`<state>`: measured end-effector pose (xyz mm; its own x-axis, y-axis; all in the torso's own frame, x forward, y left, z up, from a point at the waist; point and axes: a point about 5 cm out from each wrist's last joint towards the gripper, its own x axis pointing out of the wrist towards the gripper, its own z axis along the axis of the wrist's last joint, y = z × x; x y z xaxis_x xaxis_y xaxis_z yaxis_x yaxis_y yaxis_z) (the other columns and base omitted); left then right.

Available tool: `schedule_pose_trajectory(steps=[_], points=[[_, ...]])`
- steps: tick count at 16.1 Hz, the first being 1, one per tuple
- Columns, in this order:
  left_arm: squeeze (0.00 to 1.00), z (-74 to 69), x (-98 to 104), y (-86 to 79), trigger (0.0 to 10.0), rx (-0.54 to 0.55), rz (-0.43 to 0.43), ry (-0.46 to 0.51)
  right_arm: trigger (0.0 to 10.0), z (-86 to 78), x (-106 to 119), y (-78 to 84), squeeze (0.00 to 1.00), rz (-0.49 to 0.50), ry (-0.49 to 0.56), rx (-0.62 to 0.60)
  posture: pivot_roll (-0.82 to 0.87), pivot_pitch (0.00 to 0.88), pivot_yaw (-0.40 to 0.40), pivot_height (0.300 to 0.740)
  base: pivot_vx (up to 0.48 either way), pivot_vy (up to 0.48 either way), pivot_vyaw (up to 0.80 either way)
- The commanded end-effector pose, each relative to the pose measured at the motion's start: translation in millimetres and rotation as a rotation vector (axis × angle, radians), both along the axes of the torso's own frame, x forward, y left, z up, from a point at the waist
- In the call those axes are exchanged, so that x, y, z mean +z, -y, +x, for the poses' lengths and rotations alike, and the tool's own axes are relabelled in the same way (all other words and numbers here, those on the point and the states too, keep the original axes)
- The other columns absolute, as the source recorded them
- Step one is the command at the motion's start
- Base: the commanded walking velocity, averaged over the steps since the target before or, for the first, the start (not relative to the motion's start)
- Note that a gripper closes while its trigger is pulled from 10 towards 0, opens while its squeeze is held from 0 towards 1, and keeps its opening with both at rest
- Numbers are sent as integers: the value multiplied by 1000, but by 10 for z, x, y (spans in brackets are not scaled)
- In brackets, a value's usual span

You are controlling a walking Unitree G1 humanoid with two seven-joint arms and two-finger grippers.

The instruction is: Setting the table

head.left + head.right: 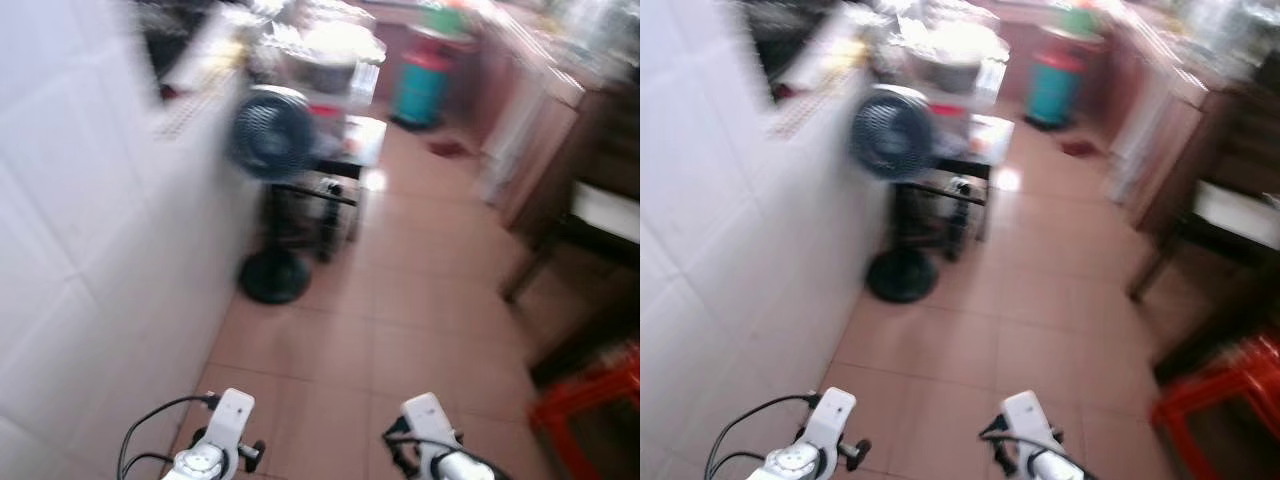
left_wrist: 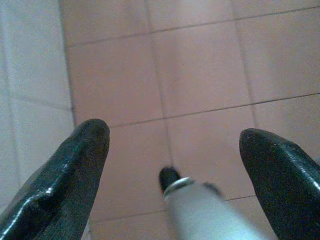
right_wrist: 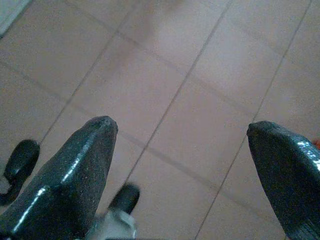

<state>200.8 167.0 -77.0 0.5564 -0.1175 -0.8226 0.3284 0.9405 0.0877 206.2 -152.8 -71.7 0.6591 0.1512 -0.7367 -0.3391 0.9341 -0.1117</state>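
1. Both end effectors hang low over the floor, holding nothing: the left end effector (image 2: 172, 145) has its two black fingers (image 2: 75, 170) spread wide apart above the reddish-brown floor tiles (image 2: 200, 75), close to the white tiled wall (image 2: 30, 100).
2. The right end effector (image 3: 180, 145) is likewise spread wide, its fingers (image 3: 75, 175) framing bare floor tiles.
3. From the head camera, the left arm (image 1: 215, 440) and right arm (image 1: 435, 440) show at the bottom edge, side by side over the floor.
4. A dark standing fan (image 1: 268, 135) stands ahead on the left, just beside the wall, its round base (image 1: 272, 275) on the floor.
5. Right behind the fan sits a small dark stand (image 1: 325, 205) loaded with blurred kitchen things; I cannot tell what they are.
6. Farther back, a teal gas cylinder with a red top (image 1: 420, 85) stands on the floor.
7. To the right, brown cabinets (image 1: 560, 140) line the room, with a dark-legged chair with a white seat (image 1: 600, 215) nearer and a red stool (image 1: 590, 405) at the lower right.
8. Everything ahead is blurred; I cannot make out any tableware.
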Motion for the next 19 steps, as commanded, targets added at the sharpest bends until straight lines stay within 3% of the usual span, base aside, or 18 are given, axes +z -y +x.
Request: schedule_pose_trajectory(steps=[1, 13, 14, 15, 19], points=[[0, -41, -20, -47, 10000, 2, 17, -18, 10000, -11, -6, -64, 0, 17, -1, 10, 147, 0, -51, 740, 289, 0, 0], [0, -41, -20, -47, 10000, 2, 17, -18, 10000, -11, -6, -64, 0, 17, -1, 10, 147, 0, -51, 740, 289, 0, 0], [0, -118, -53, -140, 10000, 77, 49, -24, 10000, -77, -61, 23, 0, 73, -68, -194, 157, 0, -23, 740, 0, 0, 0], [0, -139, -61, -181, 10000, 113, 68, -24, 10000, -118, -89, 70, 0, 107, -101, -308, 152, 0, -13, 740, 0, 0, 0], [0, -120, -51, -216, 10000, 167, 63, -30, 10000, -162, -113, 114, 0, 189, -125, -474, 122, 0, 23, 740, 0, 0, 0]])
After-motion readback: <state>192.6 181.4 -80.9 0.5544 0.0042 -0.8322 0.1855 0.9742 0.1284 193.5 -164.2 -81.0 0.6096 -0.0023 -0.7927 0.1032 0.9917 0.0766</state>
